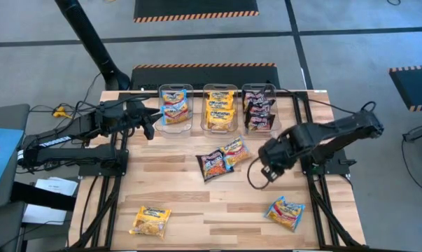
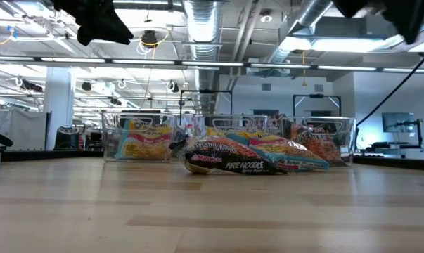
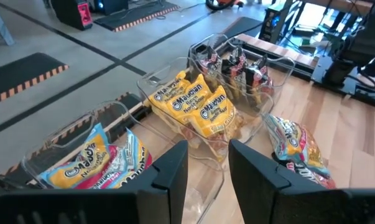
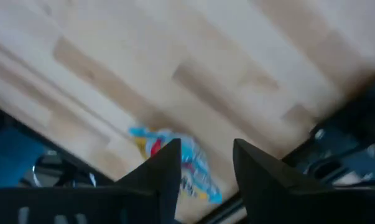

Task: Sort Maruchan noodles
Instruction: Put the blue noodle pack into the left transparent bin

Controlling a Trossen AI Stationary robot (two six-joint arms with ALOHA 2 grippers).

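Down at the near edge of the wooden counter (image 1: 190,203) lie a yellow-orange noodle packet (image 1: 150,220) and a light blue-pink packet (image 1: 285,213), well apart. Mid-counter, a dark maroon-black packet (image 1: 213,164) touches an orange-and-blue packet (image 1: 235,152). Three clear plastic bins (image 1: 219,108) along the far edge hold sorted packets. Left gripper (image 1: 149,122) hovers beside the bins, jaws parted and empty. Right gripper (image 1: 268,170) hangs over bare wood right of the middle pair, jaws apart, holding nothing.
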